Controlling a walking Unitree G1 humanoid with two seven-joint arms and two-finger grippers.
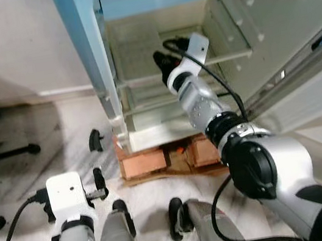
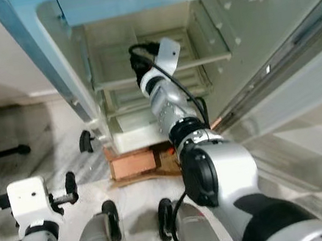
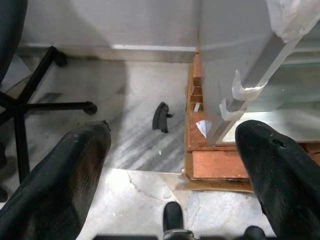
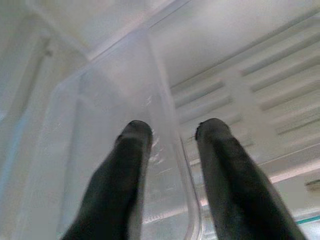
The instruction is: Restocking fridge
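Fridge (image 1: 91, 52) stands open, pale blue outer edge, white interior, raised off the floor on reddish wooden blocks (image 1: 143, 160). Right arm reaches forward and up into the lower part of the cabinet; right gripper (image 4: 172, 130) sits inside, over a clear plastic drawer (image 4: 100, 150). In the right wrist view the two black fingers (image 4: 125, 170) are parted by a narrow gap, and the drawer's rounded rim runs up between them; whether the pads actually touch the rim cannot be told. Nothing else is held between them. Ribbed white fridge wall (image 4: 250, 100) lies beyond the drawer. From the head views the drawer shows as a single translucent bin above a fridge shelf, the gripper's black tips at the shelf's front edge. Fridge door (image 2: 301, 72) swung out to the robot's right, its inner face pale and blurred. No food or bottles can be made out in the compartment near the gripper. Left gripper (image 3: 172, 145) hangs low by the robot's left side, fingers spread wide apart and empty, pointing down at the grey marble floor (image 3: 130, 145). A small black curved piece (image 3: 160, 117) lies loose on the floor just beside the wooden base. Legs of a black office chair (image 3: 30, 105) stand to the far left, near the wall. Torn white tape or film (image 3: 240, 90) hangs from the fridge's front edge in the left wrist view.
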